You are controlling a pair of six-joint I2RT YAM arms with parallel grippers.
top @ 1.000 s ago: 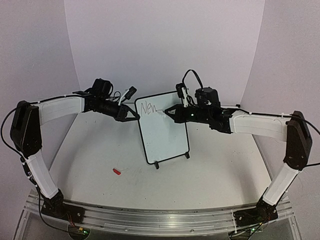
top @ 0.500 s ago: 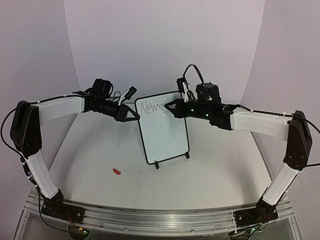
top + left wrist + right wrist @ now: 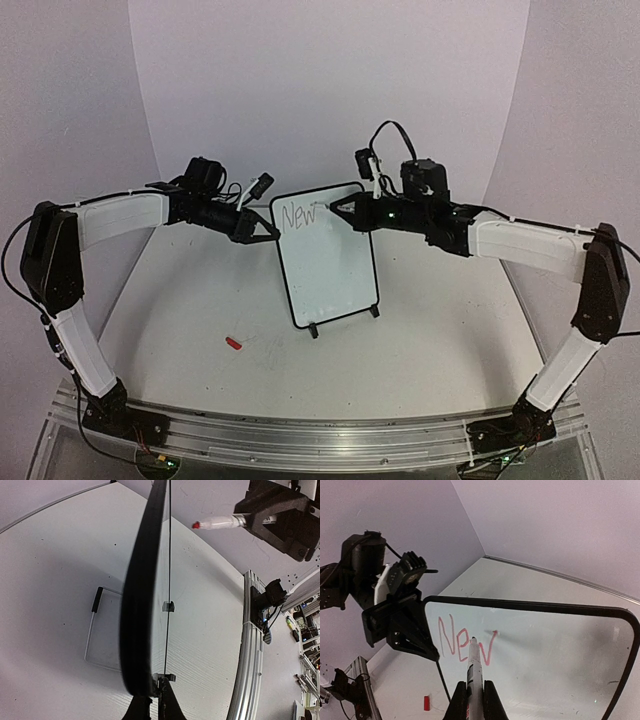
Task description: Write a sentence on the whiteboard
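Whiteboard (image 3: 332, 268) btwn L hand (image 3: 268, 231) & R hand (image 3: 337, 210)

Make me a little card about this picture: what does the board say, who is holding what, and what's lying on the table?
Board: whiteboard, upright on the table
Written so far: New
Left gripper: shut on the whiteboard's edge
Right gripper: shut on a marker, tip by the w
Lying on the table: small red piece

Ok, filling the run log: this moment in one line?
left hand: shut on whiteboard edge | right hand: shut on marker, tip off board | lettering: New
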